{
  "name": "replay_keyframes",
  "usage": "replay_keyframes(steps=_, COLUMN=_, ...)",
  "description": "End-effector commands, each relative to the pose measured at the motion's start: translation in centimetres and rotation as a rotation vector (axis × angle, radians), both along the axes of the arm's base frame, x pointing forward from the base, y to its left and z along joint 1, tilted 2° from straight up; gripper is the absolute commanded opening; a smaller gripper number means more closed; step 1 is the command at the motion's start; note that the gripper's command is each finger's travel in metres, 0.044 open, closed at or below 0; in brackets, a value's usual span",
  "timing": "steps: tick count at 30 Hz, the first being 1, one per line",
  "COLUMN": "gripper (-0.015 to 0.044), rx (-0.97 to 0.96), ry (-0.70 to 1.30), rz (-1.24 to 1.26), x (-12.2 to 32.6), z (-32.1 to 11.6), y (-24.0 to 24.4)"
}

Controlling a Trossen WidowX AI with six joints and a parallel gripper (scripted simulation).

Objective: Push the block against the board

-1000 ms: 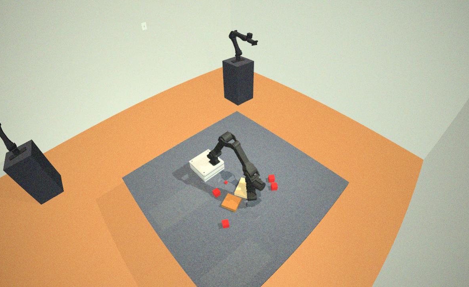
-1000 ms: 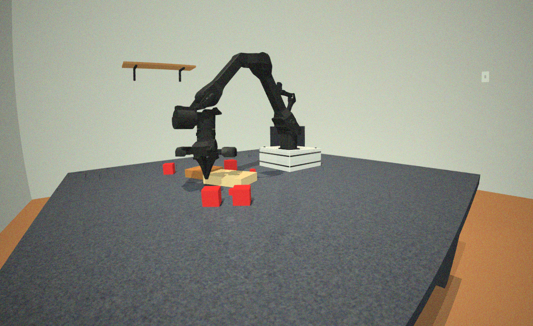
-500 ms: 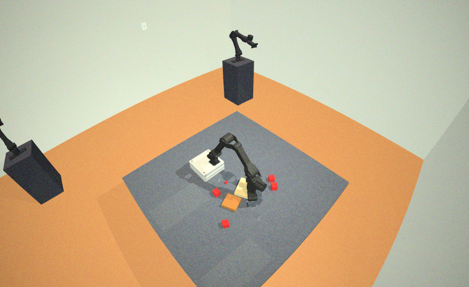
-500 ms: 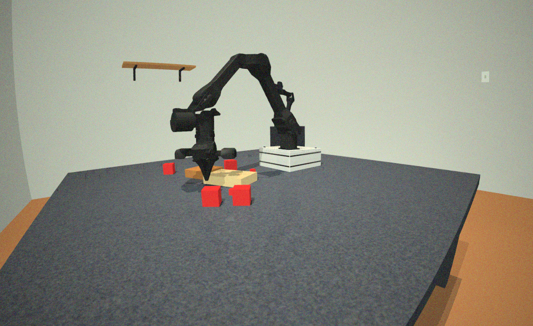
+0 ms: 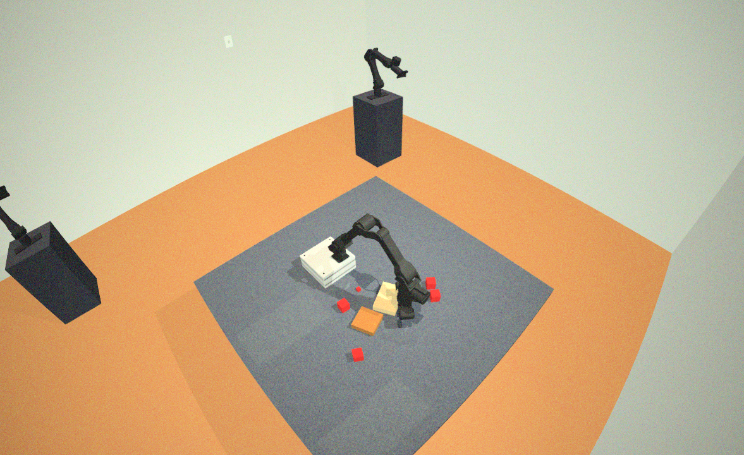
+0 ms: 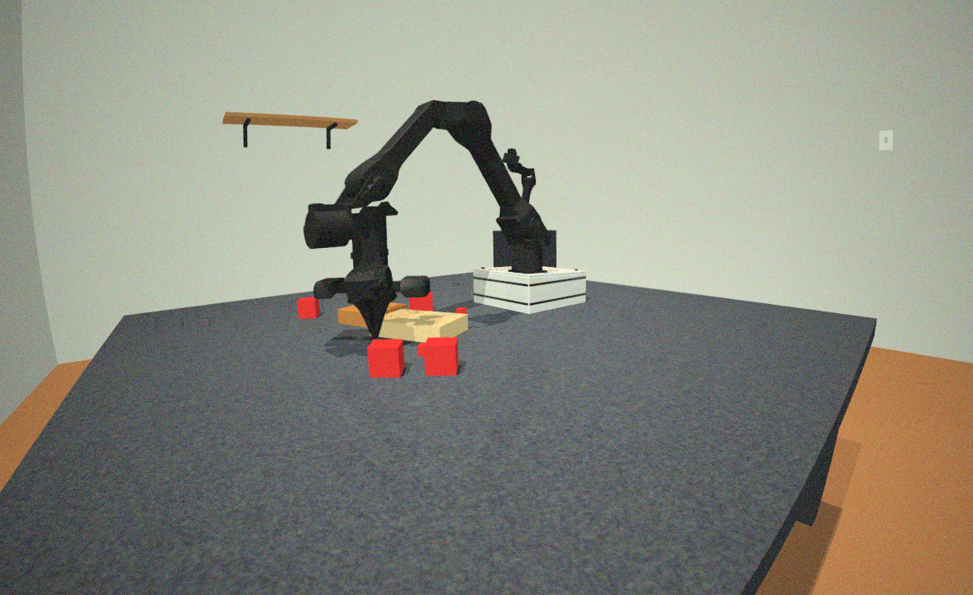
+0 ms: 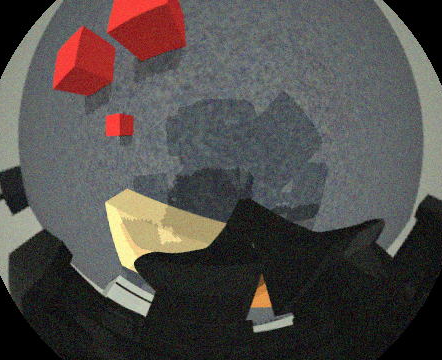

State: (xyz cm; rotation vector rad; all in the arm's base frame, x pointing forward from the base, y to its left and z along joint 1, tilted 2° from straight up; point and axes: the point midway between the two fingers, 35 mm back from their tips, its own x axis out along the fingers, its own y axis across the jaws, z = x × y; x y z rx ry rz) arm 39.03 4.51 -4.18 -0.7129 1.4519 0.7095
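The orange square block [image 5: 366,321] [image 6: 354,316] lies flat. The longer pale yellow board [image 5: 385,298] [image 6: 441,318] [image 7: 196,232] lies flat beside it. In the top view the board's lower left corner is close to the block's upper edge. Their near sides are offset and not even, and I cannot tell whether they touch. My gripper [image 5: 400,321] [image 6: 374,334] [image 7: 244,204] is shut and empty, pointing down low at the board's end away from my base. The arm hides part of the board. In the wrist view, a sliver of the block [image 7: 262,299] shows past my fingers.
Two red cubes [image 5: 430,281] [image 6: 441,358] [image 7: 83,62] stand beyond the board. One red cube [image 5: 343,305] is left of the block and another [image 5: 357,354] is below it. A tiny red cube [image 5: 358,289] lies toward my white base [image 5: 320,260] [image 6: 500,290].
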Motion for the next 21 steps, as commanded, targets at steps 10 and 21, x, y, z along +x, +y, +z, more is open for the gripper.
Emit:
replay_keyframes(steps=10, gripper=0.0000, rx=0.005, ry=0.001, rz=-0.003, x=1.3, z=-0.1, y=1.6)
replay_keyframes(steps=21, gripper=0.0000, rx=0.005, ry=0.001, rz=-0.008, x=1.3, z=5.4, y=1.1)
